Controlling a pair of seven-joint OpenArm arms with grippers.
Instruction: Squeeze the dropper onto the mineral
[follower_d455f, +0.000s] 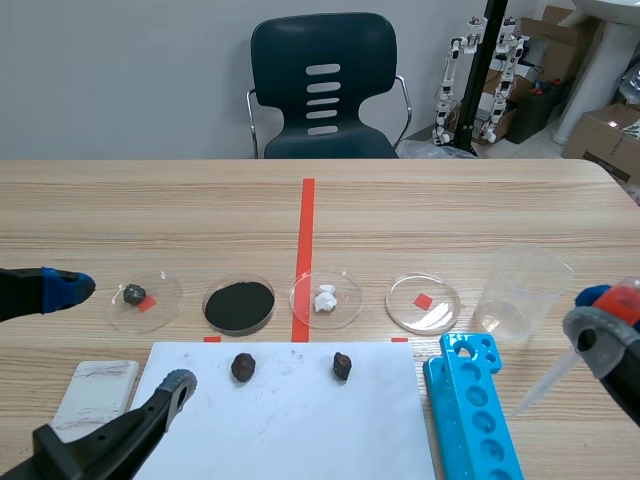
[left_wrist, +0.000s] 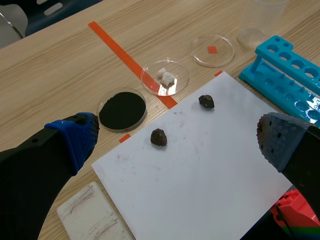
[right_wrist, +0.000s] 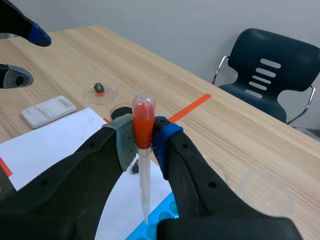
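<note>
- Orange-red bulb of the dropper (right_wrist: 142, 122) is clamped between the pads of the right tool (right_wrist: 142, 140); the stem hangs down with its tip near the blue rack (follower_d455f: 470, 410).
- Judged light, soft at the bulb, with a stiff, slippery stem; best held at the bulb.
- Right arm is raised high above the worktop (follower_d455f: 450, 200), well apart from the two dark mineral lumps (follower_d455f: 342, 365) on the white sheet (follower_d455f: 300, 430).
- Left tool (left_wrist: 177, 132) gapes wide, empty, above the sheet.
</note>
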